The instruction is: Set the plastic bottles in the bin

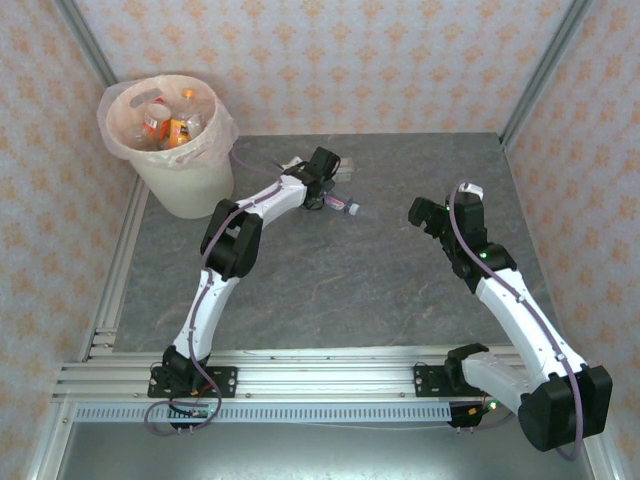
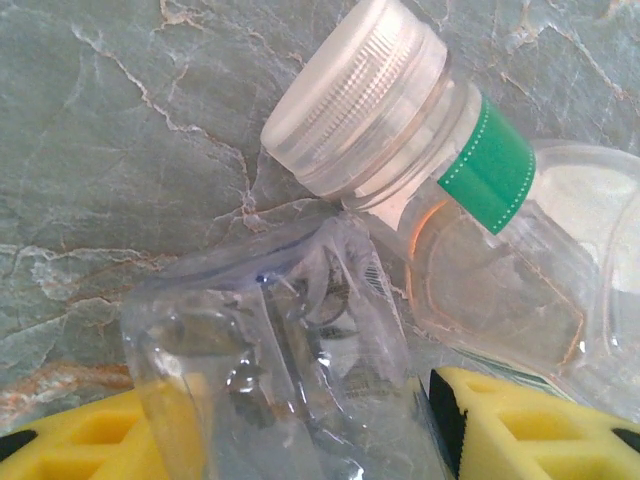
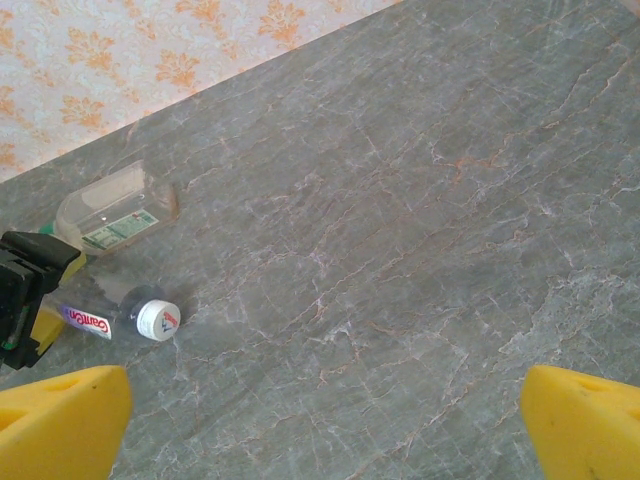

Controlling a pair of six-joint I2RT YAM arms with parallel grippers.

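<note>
While the left gripper [image 2: 300, 435] reaches down near the bin [image 1: 185, 190], its yellow fingers [image 2: 70, 440] stand on either side of a crumpled bottle [image 2: 270, 340]. Whether they press on it we cannot tell. We see that bottle lying flat on the table [image 1: 400, 290], its long axis running across toward the right arm and its white cap pointing that way. Its thin clear plastic is creased and dented.

Just beside it, seemingly touching, a green-banded bottle [image 2: 480, 240] lies flat at a slant, with smooth clear walls and a ribbed, translucent white cap.

The table is grey and stone-like, veined with pale and rusty lines. The bin, a round, tapered cream tub lined with a thin pinkish bag, stands upright at the far left corner. Inside it are several bottles [image 1: 170, 125] with orange and red labels.

The right gripper [image 3: 325, 430] hovers with its fingers wide apart and nothing between them.
</note>
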